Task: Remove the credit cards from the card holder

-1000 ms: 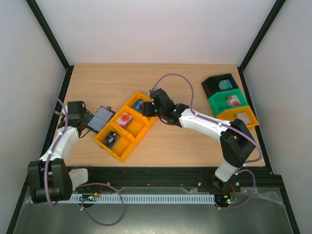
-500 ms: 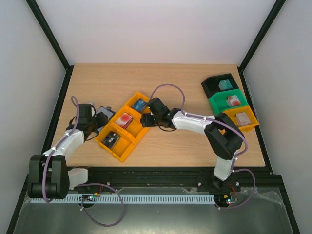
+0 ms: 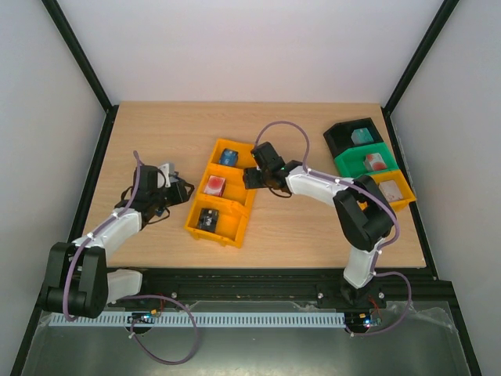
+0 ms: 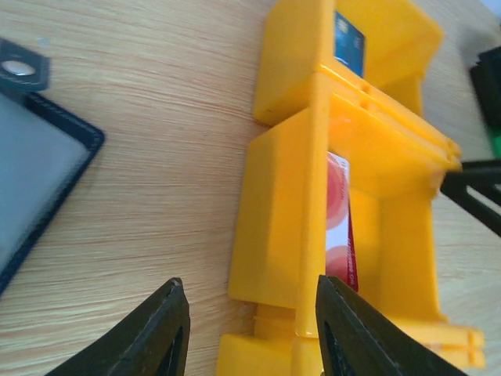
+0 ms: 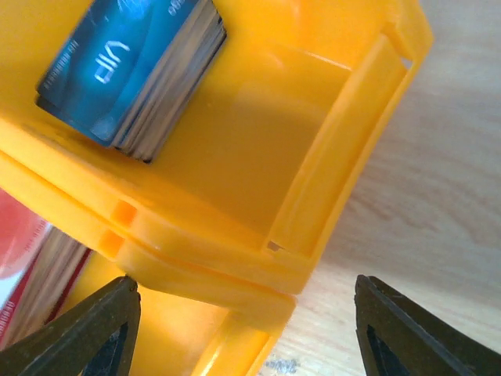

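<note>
Holds left pincer part open just left of yellow bin, near card holder (seemingly unfolded); spreads right pincer, empty, over rim beside blue credit cards.

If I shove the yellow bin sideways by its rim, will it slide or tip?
Probably slides: the yellow bin looks low and wide, flat on the smooth wooden table. Likely light: thin walls, only small card stacks inside. Loose cards might shift.
</note>
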Action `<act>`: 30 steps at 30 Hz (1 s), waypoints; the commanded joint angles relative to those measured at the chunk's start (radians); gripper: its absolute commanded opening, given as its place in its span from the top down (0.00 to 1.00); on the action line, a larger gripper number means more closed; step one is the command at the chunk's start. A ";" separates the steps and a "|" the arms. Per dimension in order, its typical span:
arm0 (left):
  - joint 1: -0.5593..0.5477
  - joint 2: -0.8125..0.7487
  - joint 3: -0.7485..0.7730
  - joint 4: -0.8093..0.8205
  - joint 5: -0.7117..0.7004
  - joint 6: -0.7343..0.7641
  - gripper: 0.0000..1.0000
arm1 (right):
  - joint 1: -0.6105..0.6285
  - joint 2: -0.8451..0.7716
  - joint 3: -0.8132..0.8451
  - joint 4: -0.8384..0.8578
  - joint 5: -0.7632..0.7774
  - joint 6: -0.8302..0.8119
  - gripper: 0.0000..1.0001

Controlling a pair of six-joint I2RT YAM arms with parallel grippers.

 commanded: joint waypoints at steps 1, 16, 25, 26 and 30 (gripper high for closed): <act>-0.008 -0.003 -0.018 0.064 0.100 0.036 0.54 | -0.011 -0.031 0.085 -0.068 -0.029 -0.120 0.28; -0.073 0.029 -0.099 0.313 0.076 -0.040 0.32 | 0.075 0.132 0.189 0.043 -0.297 0.230 0.21; -0.137 0.069 -0.129 0.398 -0.038 -0.088 0.46 | 0.075 0.235 0.246 0.043 -0.215 0.258 0.33; -0.141 0.074 -0.131 0.405 -0.047 -0.089 0.48 | 0.074 0.246 0.254 0.041 -0.207 0.256 0.34; -0.165 0.096 -0.136 0.432 -0.078 -0.088 0.53 | 0.075 0.285 0.281 -0.008 -0.158 0.240 0.37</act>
